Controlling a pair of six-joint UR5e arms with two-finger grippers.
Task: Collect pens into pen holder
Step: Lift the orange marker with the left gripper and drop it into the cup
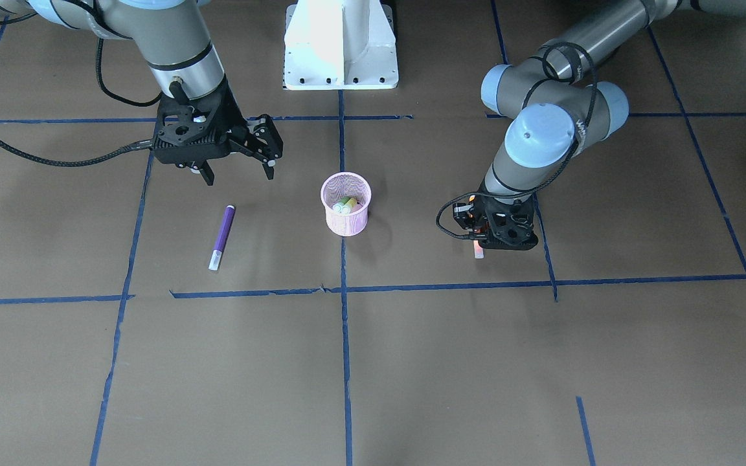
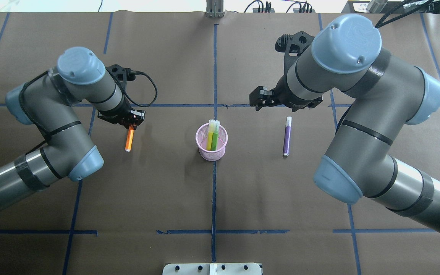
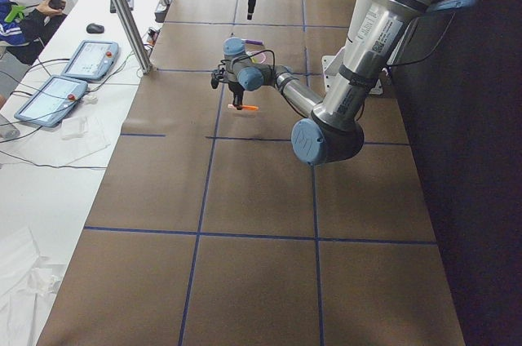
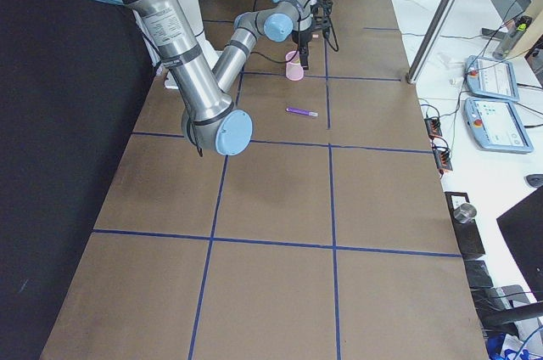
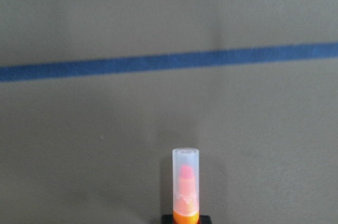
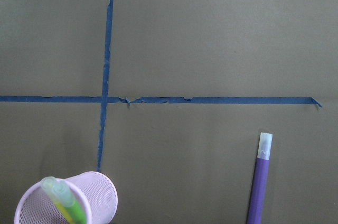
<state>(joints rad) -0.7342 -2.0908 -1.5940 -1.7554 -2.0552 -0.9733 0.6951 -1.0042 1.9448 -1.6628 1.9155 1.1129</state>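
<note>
A: Where were the grippers and the pens?

B: The left gripper (image 2: 132,123) was closed on the orange pen (image 2: 129,140). It gripped the pen just behind its cap, and the capped end jutted out level ahead of the fingers, seemingly just off the table. The pink pen holder (image 1: 347,223) stood well apart to that gripper's inner side, with one yellow and one green pen (image 2: 212,134) leaning inside. The right gripper (image 1: 239,173) hung with its jaws wide and empty. The purple pen (image 1: 221,237) lay flat on the table near it, not between its fingers.

A: What could have gone wrong?

B: Most likely the drop. Held just behind its cap, the orange pen might have swivelled in the grip. If it arrived level or badly tilted, it could have struck the rim or the leaning pens, then tipped the light mesh cup or bounced out. Both arms closing on the holder together might also have crowded each other.
</note>
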